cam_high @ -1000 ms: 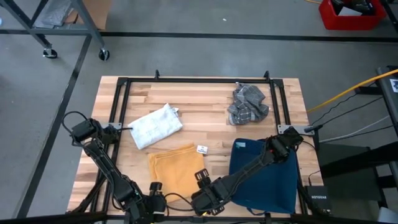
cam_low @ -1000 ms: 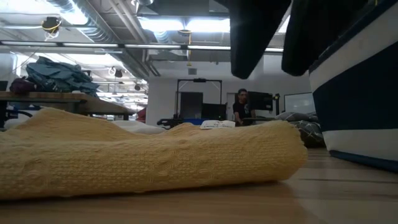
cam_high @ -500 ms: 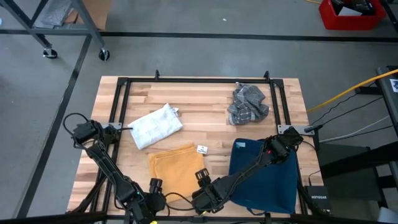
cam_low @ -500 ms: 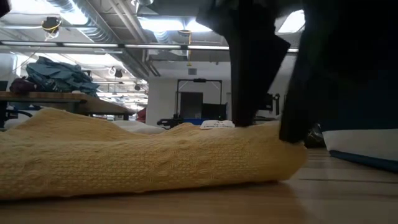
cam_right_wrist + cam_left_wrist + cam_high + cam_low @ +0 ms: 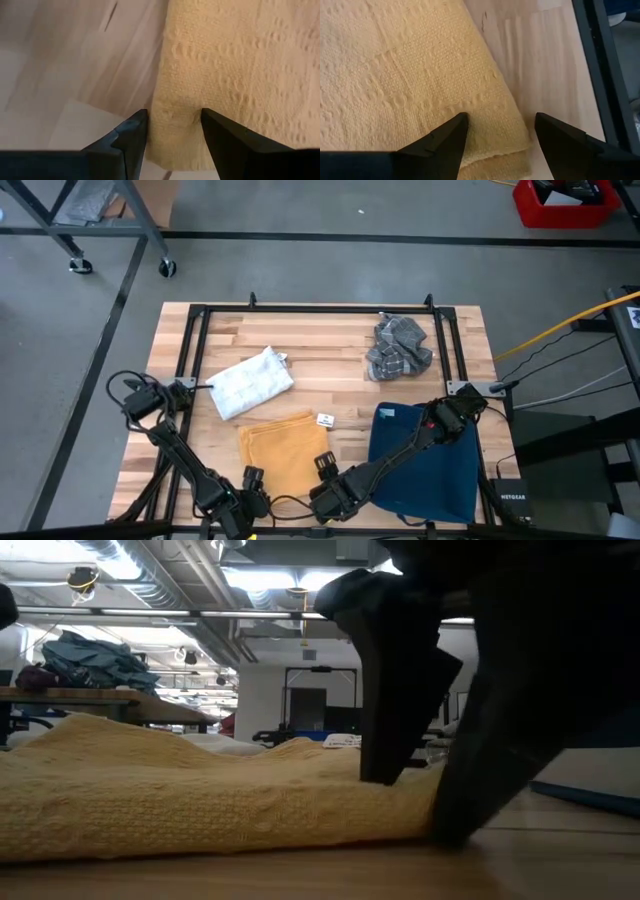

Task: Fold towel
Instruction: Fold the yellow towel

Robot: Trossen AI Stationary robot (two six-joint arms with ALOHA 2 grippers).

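Observation:
A yellow towel (image 5: 285, 452) lies spread on the table's near middle, with its bulk toward the far side. My left gripper (image 5: 250, 478) hovers at its near left corner. In the left wrist view that gripper (image 5: 500, 120) is open, with the corner (image 5: 505, 135) between its fingers. My right gripper (image 5: 322, 465) is at the near right corner, open and pointing down. In the low view, one finger (image 5: 392, 740) of it stands on the towel (image 5: 200, 790) and the other finger (image 5: 470, 800) beside its edge. My left gripper stands astride the towel's near left corner; whether its fingers touch the cloth I cannot tell. My right gripper comes from above, astride the near right corner (image 5: 172, 135). One fingertip rests on the cloth's top, the other stands on the table at its edge. The towel lies flat.
A white folded cloth (image 5: 255, 383) and a small tag (image 5: 325, 420) lie beyond the towel. A grey crumpled cloth (image 5: 400, 347) sits at the far right. A dark blue fabric bin stands at the near right. Black frame rails (image 5: 190, 350) run along the table's sides.
My right gripper has come down at the towel's near right corner, from well above it to the level of the cloth and table. It has stayed open. The towel has not moved.

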